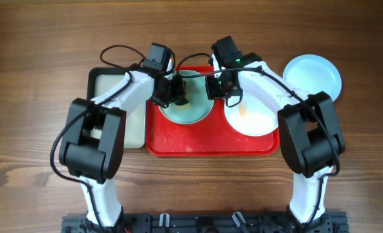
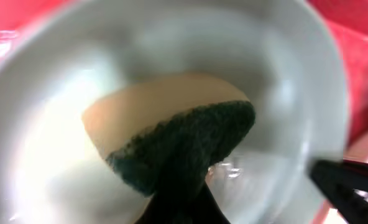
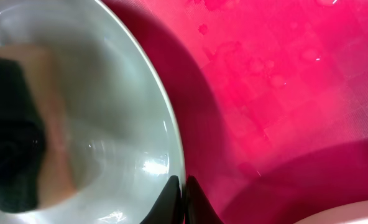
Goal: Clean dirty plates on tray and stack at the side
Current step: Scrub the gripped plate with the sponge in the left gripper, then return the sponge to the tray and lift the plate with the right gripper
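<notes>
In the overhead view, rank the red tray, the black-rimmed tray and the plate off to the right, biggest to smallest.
1. red tray
2. black-rimmed tray, though the left arm covers part of it
3. plate on the table, clearly the smallest

Even, bright overhead view; soft, blurred wrist close-ups, glare specks on plate (image 3: 103, 106), dark shadows across tray (image 3: 283, 93).

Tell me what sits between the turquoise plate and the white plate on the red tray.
In the overhead view, the right gripper, pinching the rim of the turquoise plate, fills the gap before the white plate; below it, a bare strip of red tray.
</notes>
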{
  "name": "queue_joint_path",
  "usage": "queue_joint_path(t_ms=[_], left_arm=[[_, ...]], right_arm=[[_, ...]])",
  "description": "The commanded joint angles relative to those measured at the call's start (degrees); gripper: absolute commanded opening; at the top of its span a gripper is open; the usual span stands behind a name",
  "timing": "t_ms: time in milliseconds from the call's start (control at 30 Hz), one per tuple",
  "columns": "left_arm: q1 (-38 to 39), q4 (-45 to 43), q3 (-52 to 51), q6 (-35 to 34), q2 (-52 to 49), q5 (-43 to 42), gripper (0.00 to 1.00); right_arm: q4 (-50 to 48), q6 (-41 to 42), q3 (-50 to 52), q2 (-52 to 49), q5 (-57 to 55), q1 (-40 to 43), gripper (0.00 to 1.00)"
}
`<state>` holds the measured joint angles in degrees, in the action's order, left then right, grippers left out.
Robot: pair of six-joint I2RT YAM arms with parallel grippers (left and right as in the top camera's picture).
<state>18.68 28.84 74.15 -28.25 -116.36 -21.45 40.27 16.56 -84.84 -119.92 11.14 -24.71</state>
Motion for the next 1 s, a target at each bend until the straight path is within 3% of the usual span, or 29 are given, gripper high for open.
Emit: queue_joint_path(t_ms=[0, 67, 233, 367, 433, 533, 667, 767, 900, 967], left_arm=[[0.68, -3.74, -0.72, 1.38, -2.69, -11.23, 0.04], [-0.83, -4.37, 0.92, 2.51, -1.77, -16.96, 0.04], [-5.11, 2.19, 2.93, 2.56, 9.2, -11.74, 0.04], [-8.07, 12.9, 2.93, 5.92, 21.18, 4.7, 0.04], [-9.33, 20.28, 2.93, 7.13, 24.61, 18.97, 0.04], [-11.32, 28.15, 2.47, 7.1, 24.72, 31.89, 0.04], [-14.78, 24.9, -3.08, 8.92, 24.72, 32.0, 0.04], [-16.7, 17.88, -9.09, 14.91, 24.72, 31.34, 0.04], [-18.56, 9.07, -15.76, 16.13, 24.7, 29.31, 0.04], [-20.15, 5.51, -17.79, 16.31, 24.7, 23.87, 0.04]], right_arm=[[-0.63, -1.38, 0.07, 0.33, 4.37, -1.22, 0.04], [-0.66, -1.38, 0.07, 0.33, 4.37, -1.22, 0.04], [-0.79, -1.4, 0.07, 0.33, 4.35, -1.2, 0.07], [-0.76, -1.36, 0.07, 0.33, 3.39, -1.2, 0.4], [-0.79, -1.36, 0.07, 0.33, 2.62, -1.2, 0.43], [-0.76, -1.31, 0.11, 0.09, 1.79, -1.22, 0.42], [-1.25, -1.31, 0.11, -1.4, 1.79, -1.22, 0.36], [-1.66, -0.98, 0.11, -1.81, 1.81, -1.22, 0.28], [-2.1, 0.24, 0.11, -1.81, 1.81, -1.22, 0.28], [-2.08, 0.35, 0.11, -1.81, 1.79, -1.22, 0.28]])
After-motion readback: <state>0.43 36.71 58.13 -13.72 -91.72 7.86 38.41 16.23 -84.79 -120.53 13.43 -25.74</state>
